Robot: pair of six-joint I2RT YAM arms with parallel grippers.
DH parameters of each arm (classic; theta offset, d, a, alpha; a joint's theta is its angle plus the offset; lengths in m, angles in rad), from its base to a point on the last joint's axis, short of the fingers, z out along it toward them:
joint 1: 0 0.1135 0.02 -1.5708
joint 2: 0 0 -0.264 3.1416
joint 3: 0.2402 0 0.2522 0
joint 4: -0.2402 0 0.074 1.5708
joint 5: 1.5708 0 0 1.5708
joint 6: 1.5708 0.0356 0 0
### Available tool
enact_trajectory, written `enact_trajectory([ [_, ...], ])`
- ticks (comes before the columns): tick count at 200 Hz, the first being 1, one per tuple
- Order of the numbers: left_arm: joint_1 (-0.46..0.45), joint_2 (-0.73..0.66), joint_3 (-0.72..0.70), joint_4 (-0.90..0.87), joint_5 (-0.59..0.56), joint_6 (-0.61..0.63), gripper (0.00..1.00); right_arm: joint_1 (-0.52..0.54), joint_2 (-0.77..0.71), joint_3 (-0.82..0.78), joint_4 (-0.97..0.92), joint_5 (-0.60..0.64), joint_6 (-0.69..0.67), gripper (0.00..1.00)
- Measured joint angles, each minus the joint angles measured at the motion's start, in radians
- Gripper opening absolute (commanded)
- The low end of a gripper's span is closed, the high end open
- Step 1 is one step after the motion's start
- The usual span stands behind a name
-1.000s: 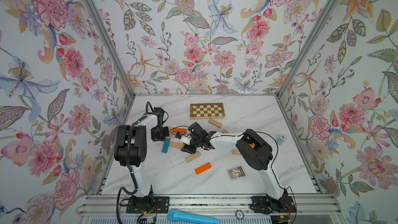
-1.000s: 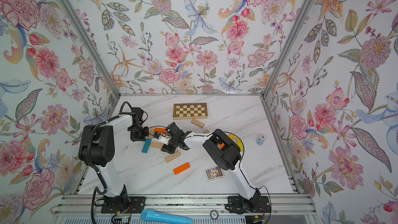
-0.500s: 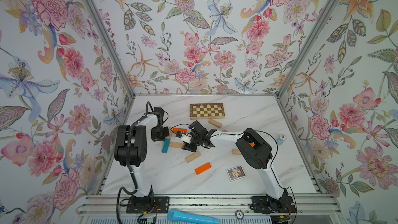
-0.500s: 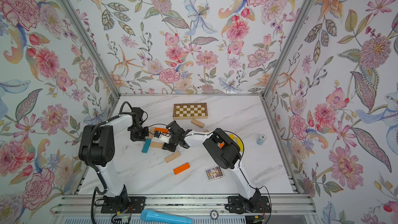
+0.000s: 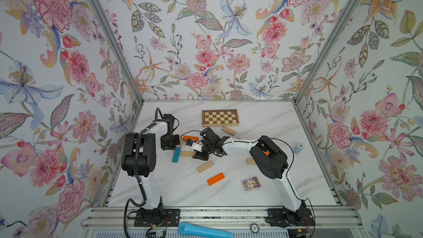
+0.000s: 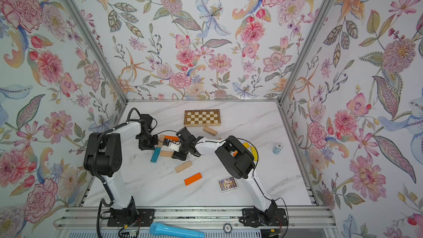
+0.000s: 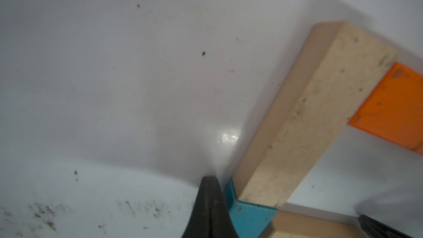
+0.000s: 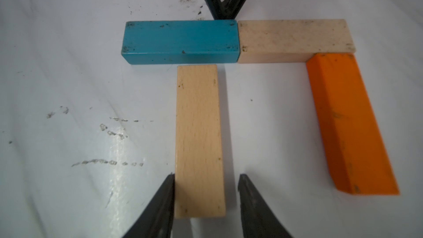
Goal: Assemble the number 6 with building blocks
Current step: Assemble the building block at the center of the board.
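Several building blocks form a figure on the white table. In the right wrist view a teal block [image 8: 180, 41] and a pale block [image 8: 295, 40] lie end to end, and an orange block [image 8: 350, 122] runs off the pale one's far end at a right angle. A second pale block [image 8: 199, 138] lies square to the teal one. My right gripper [image 8: 206, 179] straddles it, open: one finger touches it, the other stands off. My left gripper [image 7: 209, 179] is shut and empty, its tips on the table beside the teal block's [image 7: 249, 214] corner.
Loose blocks lie nearby: a pale one [image 5: 205, 166], an orange one [image 5: 215, 178], a pale one [image 5: 228, 130] near the checkered board [image 5: 220, 117], and yellow ones [image 6: 254, 153] behind the right arm. A card box [image 5: 251, 183], a chip stack [image 5: 298, 148] and a blue microphone [image 5: 203, 231] lie further off.
The right gripper's jaws have come closer together around the pale block. Both arms have barely moved, and the left gripper stays shut.
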Motion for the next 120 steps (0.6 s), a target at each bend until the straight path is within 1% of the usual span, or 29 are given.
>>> enact_trajectory([
  [23,0.0,0.0,0.0,0.0,0.0,0.0,0.0,0.0,0.002,0.009,-0.016,-0.001,0.0,0.38],
  [78,0.0,0.001,0.001,-0.001,0.0,0.004,0.0,-0.008,0.012,0.039,-0.058,-0.005,0.0,0.38],
  [92,0.0,0.001,0.001,-0.001,0.0,0.006,0.0,-0.01,0.02,0.051,-0.064,-0.004,0.0,0.37],
  [102,0.0,0.001,0.001,-0.001,0.0,0.007,0.0,-0.01,0.026,0.062,-0.072,-0.005,0.0,0.35],
  [120,0.0,0.001,0.001,-0.001,0.0,0.007,0.0,-0.01,0.037,0.083,-0.081,-0.004,0.001,0.35],
])
